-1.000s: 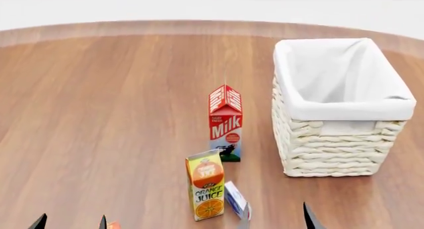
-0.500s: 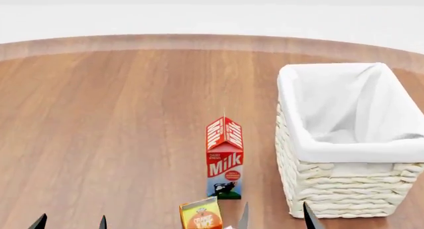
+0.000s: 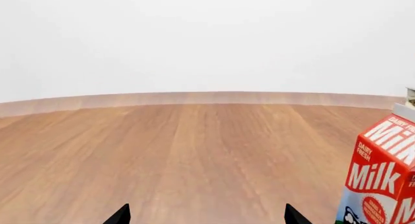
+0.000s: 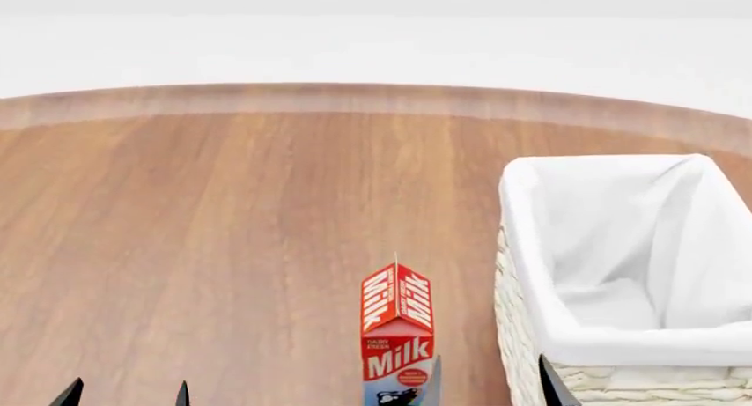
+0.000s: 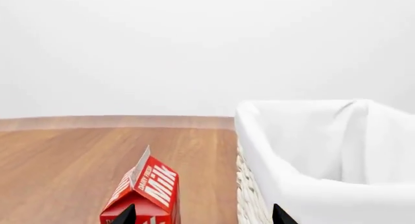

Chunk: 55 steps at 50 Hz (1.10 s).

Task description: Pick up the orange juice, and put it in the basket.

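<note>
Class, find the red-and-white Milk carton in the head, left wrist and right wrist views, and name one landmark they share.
Head view: milk carton at bottom centre, left of the basket.
Left wrist view: milk carton at the lower right edge, partly cut off.
Right wrist view: milk carton at bottom, beside the basket.
Shared landmark: the wooden table's curved far edge.

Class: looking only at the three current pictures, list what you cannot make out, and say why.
- Orange juice carton: in no view.
- Red-and-white milk carton: base cut by head view's lower edge.
- Cream wicker basket with white liner: lower right cut by head view's edge.
- Left gripper, right gripper: only fingertips visible.
</note>
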{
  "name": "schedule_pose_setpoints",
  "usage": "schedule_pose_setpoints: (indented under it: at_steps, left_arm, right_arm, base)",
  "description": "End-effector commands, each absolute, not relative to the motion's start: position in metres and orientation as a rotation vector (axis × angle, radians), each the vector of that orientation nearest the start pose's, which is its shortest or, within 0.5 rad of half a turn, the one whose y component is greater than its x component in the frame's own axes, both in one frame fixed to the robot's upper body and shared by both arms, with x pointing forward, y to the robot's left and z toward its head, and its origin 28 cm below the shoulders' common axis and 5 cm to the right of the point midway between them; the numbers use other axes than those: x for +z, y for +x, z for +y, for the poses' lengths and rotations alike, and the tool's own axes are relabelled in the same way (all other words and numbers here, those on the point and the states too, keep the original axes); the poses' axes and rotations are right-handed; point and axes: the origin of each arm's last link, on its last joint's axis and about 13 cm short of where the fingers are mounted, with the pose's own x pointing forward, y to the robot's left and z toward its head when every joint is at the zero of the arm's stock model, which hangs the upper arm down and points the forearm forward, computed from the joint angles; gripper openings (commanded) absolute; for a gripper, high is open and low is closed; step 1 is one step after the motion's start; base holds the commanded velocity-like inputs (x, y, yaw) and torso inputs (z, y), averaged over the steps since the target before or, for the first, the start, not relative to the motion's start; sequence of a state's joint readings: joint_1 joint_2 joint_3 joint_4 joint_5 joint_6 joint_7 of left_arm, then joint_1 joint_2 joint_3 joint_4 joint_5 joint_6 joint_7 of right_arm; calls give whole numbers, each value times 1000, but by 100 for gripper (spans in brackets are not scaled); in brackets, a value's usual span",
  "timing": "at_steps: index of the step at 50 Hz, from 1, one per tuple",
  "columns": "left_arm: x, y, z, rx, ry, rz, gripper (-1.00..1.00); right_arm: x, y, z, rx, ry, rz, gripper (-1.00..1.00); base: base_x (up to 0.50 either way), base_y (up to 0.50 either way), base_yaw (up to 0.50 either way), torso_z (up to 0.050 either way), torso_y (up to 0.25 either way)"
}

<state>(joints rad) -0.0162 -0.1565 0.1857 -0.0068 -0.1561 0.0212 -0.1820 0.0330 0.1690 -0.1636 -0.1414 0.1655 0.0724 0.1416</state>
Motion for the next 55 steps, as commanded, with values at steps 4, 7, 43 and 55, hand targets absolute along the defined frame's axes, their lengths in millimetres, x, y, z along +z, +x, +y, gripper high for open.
schedule_pose_setpoints:
  at_steps: [4, 7, 43, 55]
  left_arm:
    - [13, 210, 205, -1, 0, 0, 100]
    - [13, 210, 205, -1, 0, 0, 100]
    - [13, 211, 206, -1, 0, 0, 100]
    - [13, 211, 205, -1, 0, 0, 100]
  right_arm:
    - [53, 215, -96, 55, -10, -96, 100]
    - [59, 214, -95, 55, -19, -100, 100]
    - [58, 170, -89, 139, -63, -87, 100]
    - [48, 150, -87, 173, -71, -74, 100]
  base:
    - [0, 0, 0, 0, 0]
    - [0, 0, 0, 0, 0]
    - [0, 0, 0, 0, 0]
    - [0, 0, 0, 0, 0]
